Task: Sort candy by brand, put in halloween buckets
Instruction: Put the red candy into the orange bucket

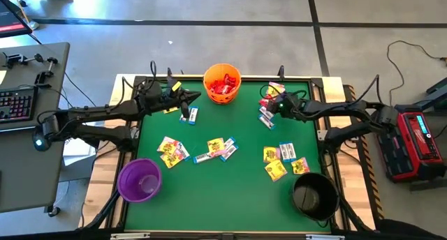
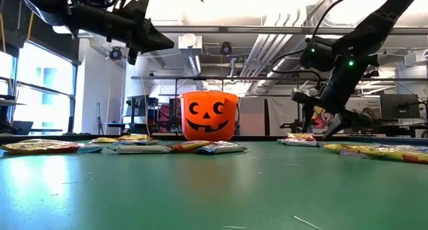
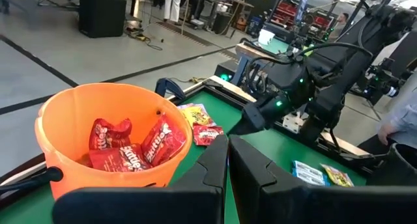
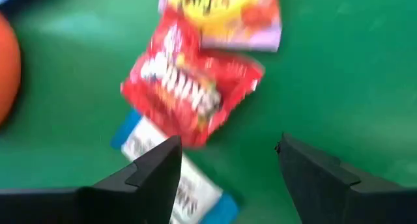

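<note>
high view: the left gripper (image 1: pixel 196 95) hangs just beside the orange bucket (image 1: pixel 222 84), fingers pressed together on nothing, while the right gripper (image 1: pixel 269 107) reaches over a small cluster of candy near the table's far right edge; red packets (image 1: pixel 223 85) already lie in the orange bucket, and the purple bucket (image 1: pixel 139 179) and black bucket (image 1: pixel 314 195) wait at the near corners, apparently one pail per brand. loose yellow and white-blue packets (image 1: pixel 218 148) are strewn across the green table (image 1: pixel 237 191). low view: the orange bucket (image 2: pixel 209 116) stands at the far side with candy lying flat in front of it, the right gripper (image 2: pixel 334 125) angled down close to the packets at the right. left wrist view: the closed fingers (image 3: pixel 215 160) point just past the bucket rim (image 3: pixel 114 94), red packets (image 3: pixel 143 142) resting inside. right wrist view: the fingers (image 4: pixel 156 165) stand wide apart and empty above a red packet (image 4: pixel 189 87), which overlaps a yellow packet (image 4: pixel 221 12) and a white-blue packet (image 4: pixel 169 178), likely lined up to pinch the red one next.
</note>
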Tool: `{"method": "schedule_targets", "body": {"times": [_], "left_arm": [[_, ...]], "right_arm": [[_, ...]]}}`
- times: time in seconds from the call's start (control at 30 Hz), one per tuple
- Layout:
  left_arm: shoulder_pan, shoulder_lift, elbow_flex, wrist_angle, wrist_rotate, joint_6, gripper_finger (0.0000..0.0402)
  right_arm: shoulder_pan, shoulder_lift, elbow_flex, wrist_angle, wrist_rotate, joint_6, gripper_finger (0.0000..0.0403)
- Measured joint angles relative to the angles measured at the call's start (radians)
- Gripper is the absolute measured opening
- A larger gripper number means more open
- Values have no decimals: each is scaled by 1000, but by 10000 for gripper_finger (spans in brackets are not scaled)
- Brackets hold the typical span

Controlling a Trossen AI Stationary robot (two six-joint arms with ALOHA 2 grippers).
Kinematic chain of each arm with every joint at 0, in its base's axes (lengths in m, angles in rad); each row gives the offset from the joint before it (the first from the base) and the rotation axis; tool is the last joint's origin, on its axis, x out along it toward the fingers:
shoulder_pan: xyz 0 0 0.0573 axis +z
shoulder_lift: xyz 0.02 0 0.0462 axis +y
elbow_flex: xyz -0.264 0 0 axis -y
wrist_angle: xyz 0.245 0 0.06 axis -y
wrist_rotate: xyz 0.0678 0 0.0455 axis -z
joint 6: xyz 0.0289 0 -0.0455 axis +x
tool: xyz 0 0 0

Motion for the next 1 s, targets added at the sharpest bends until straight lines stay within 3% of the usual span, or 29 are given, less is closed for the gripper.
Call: {"method": "schedule_targets", "body": {"times": [0.27,0.43,0.6,1.0], "left_arm": [[0,0,0,-1,-8,-7,5],[0,0,0,-1,-8,-7,5],[0,0,0,-2,-21,-7,5],[0,0,0,-3,-23,-8,5]], "right_arm": [[-78,6,0,84,71,26,240],[-116,53,0,120,-4,58,240],[-117,145,1,281,-81,114,240],[-90,191,8,349,-105,181,237]]}}
